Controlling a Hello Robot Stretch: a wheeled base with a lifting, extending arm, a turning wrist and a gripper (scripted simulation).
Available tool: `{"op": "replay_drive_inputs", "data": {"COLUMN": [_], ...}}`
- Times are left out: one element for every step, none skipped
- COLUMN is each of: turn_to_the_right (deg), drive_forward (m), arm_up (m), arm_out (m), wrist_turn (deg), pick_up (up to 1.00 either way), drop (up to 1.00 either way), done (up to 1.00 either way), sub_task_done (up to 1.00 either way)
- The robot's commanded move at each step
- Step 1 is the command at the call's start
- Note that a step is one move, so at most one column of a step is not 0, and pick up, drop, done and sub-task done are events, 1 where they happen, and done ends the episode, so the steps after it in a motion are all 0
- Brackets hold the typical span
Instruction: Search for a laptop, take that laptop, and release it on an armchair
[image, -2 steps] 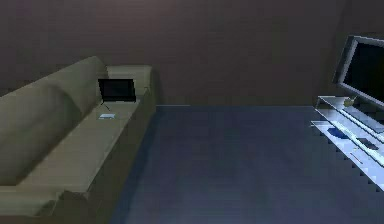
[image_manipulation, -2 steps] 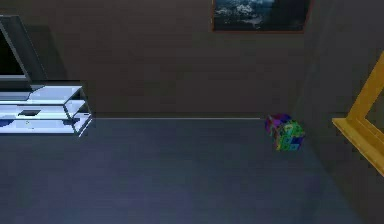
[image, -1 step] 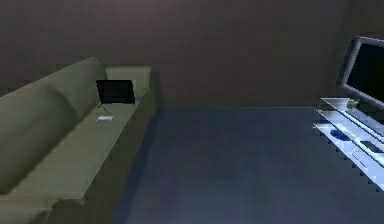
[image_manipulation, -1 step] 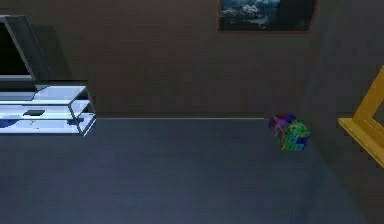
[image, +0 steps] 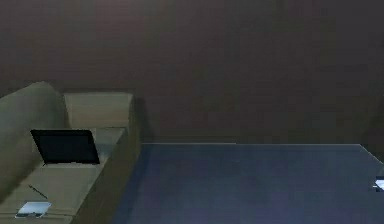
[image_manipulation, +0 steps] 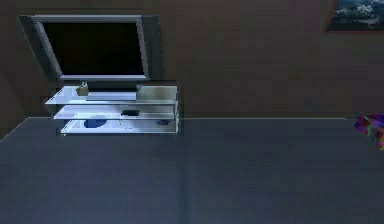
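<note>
An open laptop (image: 66, 147) with a dark screen rests on the seat of an olive-tan sofa (image: 95, 110) at the forward view's left. The screen leans back toward the sofa's backrest. Nearer along the same seat lie a thin pen-like stick (image: 38, 189) and a small flat pale thing (image: 31, 209) by the bottom edge.
Bare dark blue floor (image: 250, 185) spreads from the sofa to a plain dark wall. A small pale thing (image: 380, 184) lies at the forward view's right edge. In the arm side view a television (image_manipulation: 92, 48) stands on a glass shelf stand (image_manipulation: 118, 110); a framed picture (image_manipulation: 357, 13) hangs top right, a colourful object (image_manipulation: 372, 127) sits at the right edge.
</note>
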Motion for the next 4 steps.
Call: {"op": "replay_drive_inputs", "data": {"turn_to_the_right": [-12.0,0.0,-45.0,-45.0], "drive_forward": [0.0,0.3,0.0,0.0], "arm_up": [0.0,0.0,0.0,0.0], "arm_out": [0.0,0.0,0.0,0.0], "wrist_turn": [0.0,0.0,0.0,0.0], "pick_up": [0.0,0.0,0.0,0.0], "drop": [0.0,0.0,0.0,0.0], "done": [0.0,0.0,0.0,0.0], "sub_task_done": [0.0,0.0,0.0,0.0]}}
